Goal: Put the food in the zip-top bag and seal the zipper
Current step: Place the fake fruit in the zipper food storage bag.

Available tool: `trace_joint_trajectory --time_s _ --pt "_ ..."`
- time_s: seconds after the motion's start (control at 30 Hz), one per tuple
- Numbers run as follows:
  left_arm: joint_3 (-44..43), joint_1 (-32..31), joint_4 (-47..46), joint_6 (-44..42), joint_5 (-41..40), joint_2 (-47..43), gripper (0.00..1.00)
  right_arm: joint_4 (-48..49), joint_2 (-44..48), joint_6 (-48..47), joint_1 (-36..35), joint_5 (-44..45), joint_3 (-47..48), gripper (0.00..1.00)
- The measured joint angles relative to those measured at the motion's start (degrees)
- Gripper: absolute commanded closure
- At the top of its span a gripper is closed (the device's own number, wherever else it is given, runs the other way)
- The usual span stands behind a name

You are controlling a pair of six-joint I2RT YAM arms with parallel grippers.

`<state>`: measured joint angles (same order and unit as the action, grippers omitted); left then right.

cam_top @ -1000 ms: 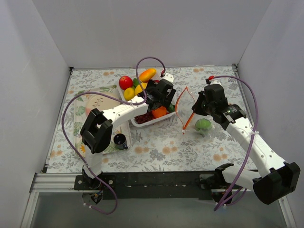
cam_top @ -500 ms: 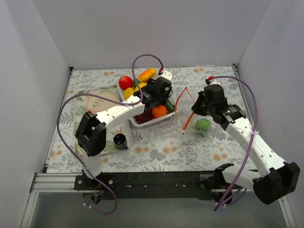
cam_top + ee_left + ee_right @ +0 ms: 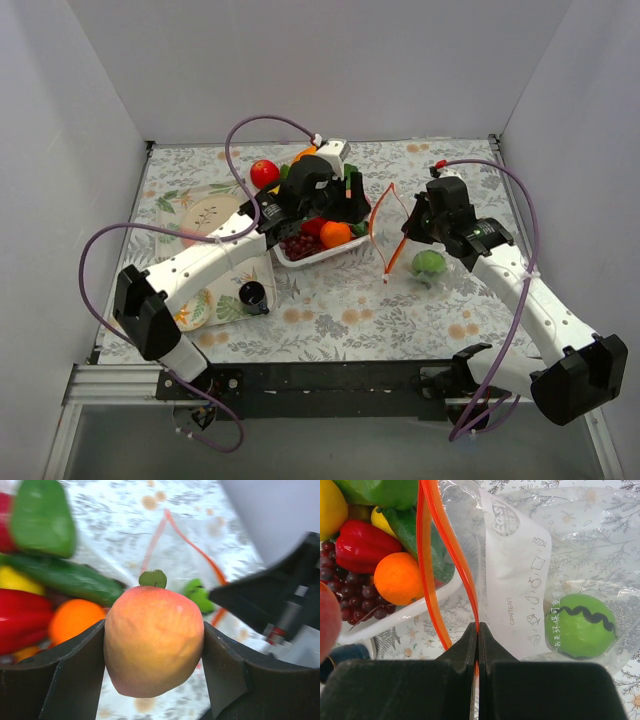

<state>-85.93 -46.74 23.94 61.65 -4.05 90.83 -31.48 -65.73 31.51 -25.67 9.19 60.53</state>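
One green fruit [image 3: 580, 626] is in the bag [image 3: 520, 555]; the left hand [image 3: 153, 665] grips a peach [image 3: 153, 640], the right hand [image 3: 476, 650] pinches the open zipper [image 3: 427, 555], and most food [image 3: 367, 542] lies in the tray [image 3: 415, 612].

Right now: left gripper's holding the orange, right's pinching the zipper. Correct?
Not quite. The left wrist view shows the left gripper holding the peach; the orange lies in the tray. The right gripper does pinch the zipper.
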Motion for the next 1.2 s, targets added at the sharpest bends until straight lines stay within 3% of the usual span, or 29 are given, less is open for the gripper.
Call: trace_joint_trajectory --time_s 0.2,0.3,0.37,0.4,0.57,0.73,0.9,1.0,1.2 --pt "5.9 -1.1 -10.3 10.6 10.4 1.6 0.59 0.0 0.0 0.2 0.0 0.0 0.0 0.99" --pt "5.8 -1.9 -13.9 13.3 12.4 5.6 0.4 0.0 0.0 0.4 0.0 0.0 0.0 0.99" --pt "5.7 -2.7 -15.3 14.5 12.9 8.1 0.32 0.0 0.0 0.6 0.0 0.0 0.0 0.99" --pt "5.7 -3.1 -15.7 15.1 13.0 9.2 0.22 -0.1 0.0 0.7 0.0 0.0 0.0 0.99" --pt "5.7 -3.7 -16.3 16.2 13.0 10.9 0.06 -0.3 0.5 1.0 0.1 0.5 0.0 0.99" --pt "5.0 -3.6 -16.5 16.2 13.0 10.9 0.05 -0.5 1.3 1.1 0.3 1.1 0.1 0.99" --pt "3.7 -3.6 -16.8 16.3 13.0 11.0 0.18 -0.7 1.5 1.2 0.4 1.1 0.1 0.99" --pt "3.0 -3.7 -17.5 16.6 13.1 11.1 0.21 -0.7 1.5 1.3 0.4 0.8 0.1 0.99" --pt "-0.6 -3.6 -15.0 13.7 10.1 11.1 0.12 -1.6 1.5 1.0 0.3 2.3 0.3 0.99"
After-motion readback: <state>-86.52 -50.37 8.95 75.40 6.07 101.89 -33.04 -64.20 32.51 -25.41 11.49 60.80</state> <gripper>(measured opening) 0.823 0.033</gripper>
